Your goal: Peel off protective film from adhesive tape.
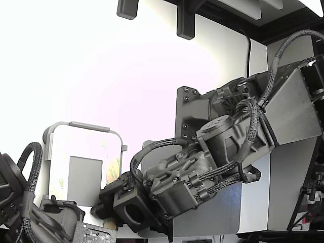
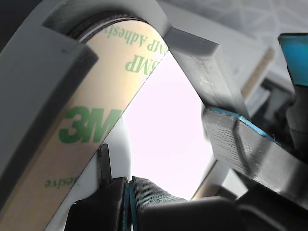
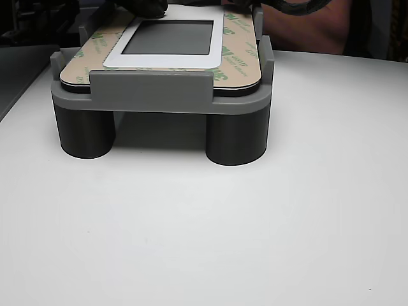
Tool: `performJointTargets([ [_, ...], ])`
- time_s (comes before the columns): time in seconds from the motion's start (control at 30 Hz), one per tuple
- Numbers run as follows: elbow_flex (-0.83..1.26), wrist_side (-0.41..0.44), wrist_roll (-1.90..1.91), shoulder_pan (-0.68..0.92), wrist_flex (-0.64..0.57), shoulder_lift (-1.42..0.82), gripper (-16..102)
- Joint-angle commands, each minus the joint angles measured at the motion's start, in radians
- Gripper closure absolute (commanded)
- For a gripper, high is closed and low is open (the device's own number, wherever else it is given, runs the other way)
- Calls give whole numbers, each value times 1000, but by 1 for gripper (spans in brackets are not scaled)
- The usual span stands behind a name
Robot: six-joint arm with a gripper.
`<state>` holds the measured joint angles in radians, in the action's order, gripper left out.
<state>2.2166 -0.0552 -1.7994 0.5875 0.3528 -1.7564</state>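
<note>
- A grey fixture (image 3: 150, 89) with raised side walls stands on two dark round legs (image 3: 237, 137).
- The white table (image 3: 255, 242) carries it.
- A white frame (image 3: 167, 60) encloses a dark grey rectangular panel (image 3: 169, 37) on top.

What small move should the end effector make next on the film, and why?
Probably a short, slow pull away from the grey holder. In the wrist view the end effector looks closed right beside the protective film, which lies flat and unpeeled along the holder. Whether film sits between the pads is unclear, so a small pull would test the grip.
</note>
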Motion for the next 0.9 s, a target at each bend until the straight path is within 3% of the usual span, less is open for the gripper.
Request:
performJointTargets([
  [0.0, -18, -2, 2, -6, -3, -18, 95],
  [0.87, -23, 5, 23, 9, 17, -26, 95],
])
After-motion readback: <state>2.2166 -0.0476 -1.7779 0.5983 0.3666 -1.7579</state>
